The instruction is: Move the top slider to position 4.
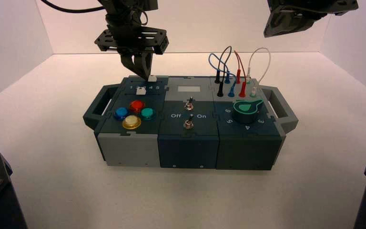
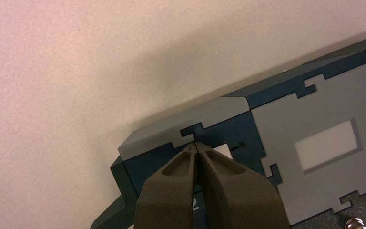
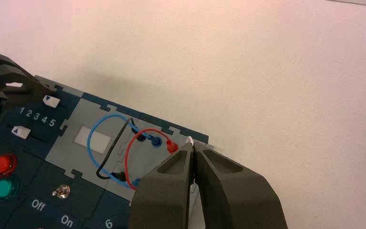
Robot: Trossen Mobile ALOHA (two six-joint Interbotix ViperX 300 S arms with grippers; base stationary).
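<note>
The place looked like a robotics lab test cell. A plain white table (image 1: 52, 157) met bare white walls (image 1: 9, 38) on 3 sides, enclosing the space like a booth. At the middle stood a purpose-made practice box (image 1: 188, 143) fitted with coloured buttons (image 1: 134, 113), toggle switches (image 1: 189, 104), a green dial (image 1: 247, 110) and looped plug wires (image 1: 228, 62). There were no household or shop furnishings, only the robot's own hardware.
</note>
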